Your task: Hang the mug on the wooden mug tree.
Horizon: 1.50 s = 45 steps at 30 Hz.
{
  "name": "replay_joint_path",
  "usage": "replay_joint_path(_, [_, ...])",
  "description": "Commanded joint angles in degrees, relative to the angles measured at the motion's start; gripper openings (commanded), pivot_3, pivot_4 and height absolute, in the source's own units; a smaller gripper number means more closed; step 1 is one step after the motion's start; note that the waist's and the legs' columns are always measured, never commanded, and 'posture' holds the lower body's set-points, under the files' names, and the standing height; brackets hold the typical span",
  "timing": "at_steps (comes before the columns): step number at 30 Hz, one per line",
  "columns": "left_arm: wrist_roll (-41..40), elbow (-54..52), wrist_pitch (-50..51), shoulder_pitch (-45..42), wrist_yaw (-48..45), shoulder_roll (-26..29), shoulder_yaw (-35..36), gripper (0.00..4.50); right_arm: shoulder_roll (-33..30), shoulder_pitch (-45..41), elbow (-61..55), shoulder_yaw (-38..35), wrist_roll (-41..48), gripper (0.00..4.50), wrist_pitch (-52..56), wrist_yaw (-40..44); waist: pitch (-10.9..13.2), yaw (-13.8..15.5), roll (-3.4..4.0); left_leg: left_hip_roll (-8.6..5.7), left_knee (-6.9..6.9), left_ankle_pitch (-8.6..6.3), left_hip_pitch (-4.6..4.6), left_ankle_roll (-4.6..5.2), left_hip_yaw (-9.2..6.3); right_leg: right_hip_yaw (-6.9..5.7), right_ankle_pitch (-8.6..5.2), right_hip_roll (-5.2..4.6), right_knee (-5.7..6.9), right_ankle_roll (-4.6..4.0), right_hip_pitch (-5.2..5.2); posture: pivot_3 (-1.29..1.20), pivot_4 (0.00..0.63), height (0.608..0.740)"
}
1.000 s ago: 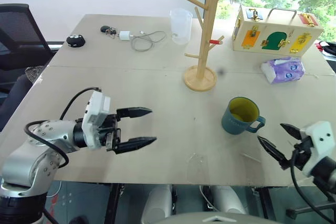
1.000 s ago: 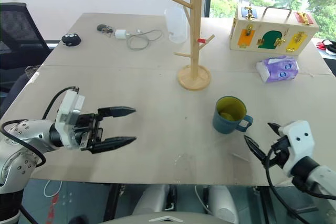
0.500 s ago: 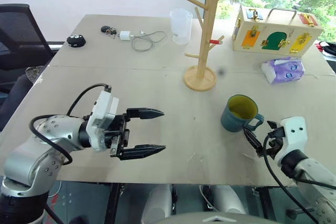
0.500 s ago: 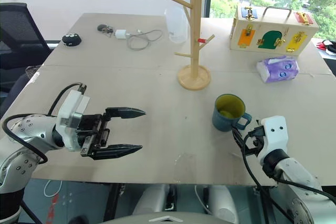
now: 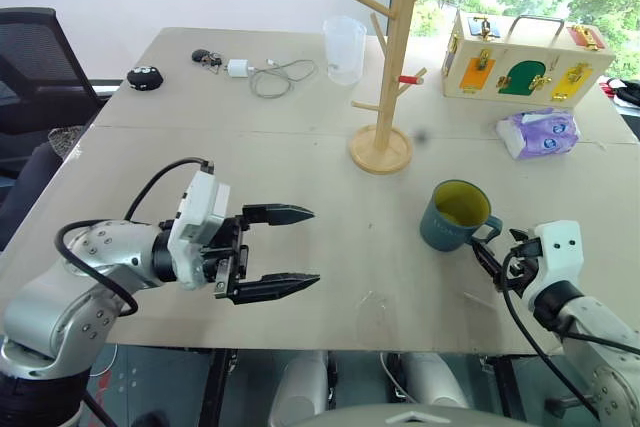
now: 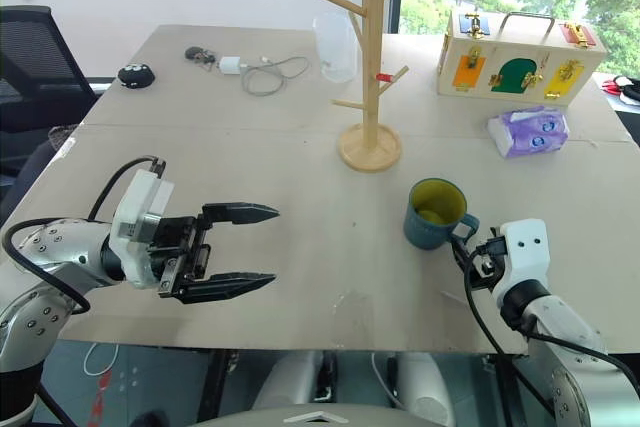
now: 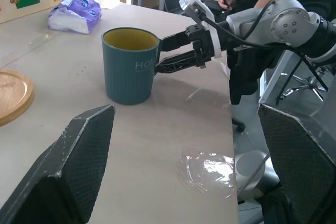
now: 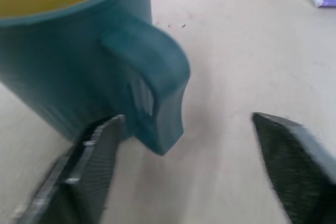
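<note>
- Closing on the handle is your step now: the right gripper [image 5: 490,259] has its jaws spread around the mug's [image 5: 455,216] loop (not yet pinching).
- Keep the mug upright on the desk [image 5: 300,157], well short of the tree [image 5: 388,67].
- Squeeze squarely so it won't swivel.
- Leave the left gripper [image 5: 290,247] aside, jaws spread and empty.

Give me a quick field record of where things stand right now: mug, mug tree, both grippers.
mug: upright on the table, handle toward the right gripper
wooden mug tree: upright behind the mug, nothing hanging on its pegs
right gripper: open, fingers on either side of the mug's handle, not closed on it
left gripper: open, holding nothing, away from the mug
</note>
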Motion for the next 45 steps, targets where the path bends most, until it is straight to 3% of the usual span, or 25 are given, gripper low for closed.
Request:
replay_joint_path(1, [-1.04,-2.29,-0.73,0.53,0.38,0.44,1.48,4.50,-0.16,-1.39,-0.52,-0.69,-0.22,2.07,-0.47,-0.48,0.00,0.00,0.00,0.00,0.00,0.00,0.00,0.00,0.00,0.00,0.00,0.00,0.00,0.00,0.00,0.00,0.150,0.740])
replay_joint_path(3, [-1.13,-2.49,-0.78,0.74,0.48,0.51,1.63,4.50,-0.09,-2.06,-0.16,-0.25,-0.58,0.97,-0.41,-0.63,0.00,0.00,0.00,0.00,0.00,0.00,0.00,0.00,0.00,0.00,0.00,0.00,0.00,0.00,0.00,0.00,0.150,0.740])
replay_joint_path(4, [-1.18,-2.48,-0.81,0.74,0.51,0.58,1.70,4.50,0.00,-2.46,0.29,0.14,-0.91,0.73,-0.51,-0.74,0.00,0.04,0.00,0.00,0.00,0.00,0.00,0.00,0.00,0.00,0.00,0.00,0.00,0.00,0.00,0.00,0.150,0.740])
replay_joint_path(5, [-1.25,-2.53,-0.81,0.75,0.56,0.65,1.79,4.50,0.09,-2.73,0.72,0.43,-1.18,0.22,-0.63,-0.80,0.00,0.03,0.00,0.00,0.00,0.00,0.00,0.00,0.00,0.00,0.00,0.00,0.00,0.00,0.00,0.00,0.150,0.740])
replay_joint_path(6, [-1.29,-2.52,-0.83,0.73,0.58,0.72,1.87,4.50,0.16,-2.97,1.10,0.70,-1.44,0.05,-0.79,-0.85,0.00,0.01,0.00,0.00,0.00,0.00,0.00,0.00,0.00,0.00,0.00,0.00,0.00,0.00,0.00,0.00,0.150,0.740])
replay_joint_path(12, [-1.29,-1.71,-1.21,0.56,0.75,0.72,2.48,4.50,-0.02,-4.38,1.53,0.98,-1.43,0.05,-1.28,0.08,-0.01,-0.01,-0.01,0.00,0.00,0.00,0.01,0.00,0.00,0.01,0.00,0.01,0.00,0.00,0.01,0.00,0.150,0.740])
replay_joint_path(16, [-2.71,-1.25,-0.96,0.88,3.67,-1.30,3.51,4.50,-3.75,-11.10,0.81,-0.82,1.32,0.05,0.19,3.51,0.03,-0.43,0.04,0.00,0.01,0.00,0.01,0.01,0.06,0.06,0.01,0.01,0.00,0.00,0.00,0.00,0.150,0.740])
replay_joint_path(20, [-3.50,-1.33,-1.06,1.72,6.12,-3.22,4.73,4.50,-10.10,-23.35,1.96,-1.94,5.48,0.05,5.63,6.75,0.03,-0.88,0.04,-0.01,0.02,-0.03,0.04,0.07,0.06,0.06,0.02,0.01,0.02,0.01,0.00,0.00,0.150,0.740])
replay_joint_path(26, [-1.08,0.00,-3.75,4.66,6.69,-4.39,7.29,4.50,-16.82,-47.25,8.42,6.07,7.84,0.05,16.93,9.68,0.04,-1.35,0.02,0.00,-0.04,-0.03,0.00,0.06,0.03,0.04,0.03,0.02,0.04,-0.04,-0.05,0.00,0.150,0.740])
replay_joint_path(32, [-0.19,-0.89,-5.80,8.03,7.32,-4.86,9.50,4.50,-14.41,-62.19,17.39,11.27,7.64,0.05,24.08,9.10,0.07,-1.27,0.05,-0.05,-0.11,0.01,-0.19,-0.01,0.03,0.01,0.04,-0.06,-0.05,-0.03,-0.16,0.00,0.150,0.740])
replay_joint_path(45, [-2.65,-7.25,-4.62,11.72,14.07,-5.05,11.23,4.50,-10.17,-72.30,29.03,15.18,5.03,0.05,22.49,11.24,0.09,-1.46,0.08,-0.04,-0.11,0.00,-0.25,0.00,-0.01,-0.08,0.15,-0.21,-0.09,0.16,-0.19,0.00,0.150,0.740])
